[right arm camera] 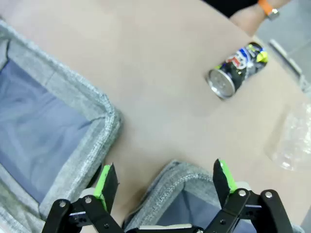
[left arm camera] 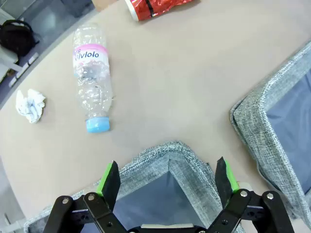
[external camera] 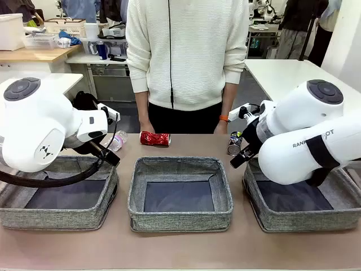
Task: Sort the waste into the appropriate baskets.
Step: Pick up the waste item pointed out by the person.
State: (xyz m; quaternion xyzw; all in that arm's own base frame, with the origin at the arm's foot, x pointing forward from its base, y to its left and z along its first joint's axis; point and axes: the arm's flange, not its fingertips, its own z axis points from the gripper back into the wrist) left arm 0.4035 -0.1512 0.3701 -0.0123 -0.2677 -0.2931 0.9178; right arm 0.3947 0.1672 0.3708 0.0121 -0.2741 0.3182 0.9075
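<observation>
Across the far strip of the table [external camera: 180,248], behind the row of baskets, lies all the waste I can make out. The red can [external camera: 155,138] lies on its side just behind the middle basket [external camera: 180,219], directly in front of the person [external camera: 186,51] standing at the far edge. The dark can [right arm camera: 236,70] also lies on its side, near the person's hand [right arm camera: 245,18] with the orange wristband [right arm camera: 266,6]. The clear plastic cup [right arm camera: 293,141] sits on the table not far from that can, though I cannot tell which way it is turned.

From my left wrist camera, the blue-capped bottle [left arm camera: 92,80] lies flat with its cap toward me. The white paper wad [left arm camera: 30,104] is near it, by the table's edge.

My left gripper [left arm camera: 167,170] hangs over a corner of the left basket [external camera: 56,217], jaws spread wide and holding nothing. That grey rim lies between the fingers and the bottle. My right gripper [right arm camera: 165,170] is likewise spread and empty above a corner of the right basket [external camera: 304,221], whose rim lies between it and the dark can.
</observation>
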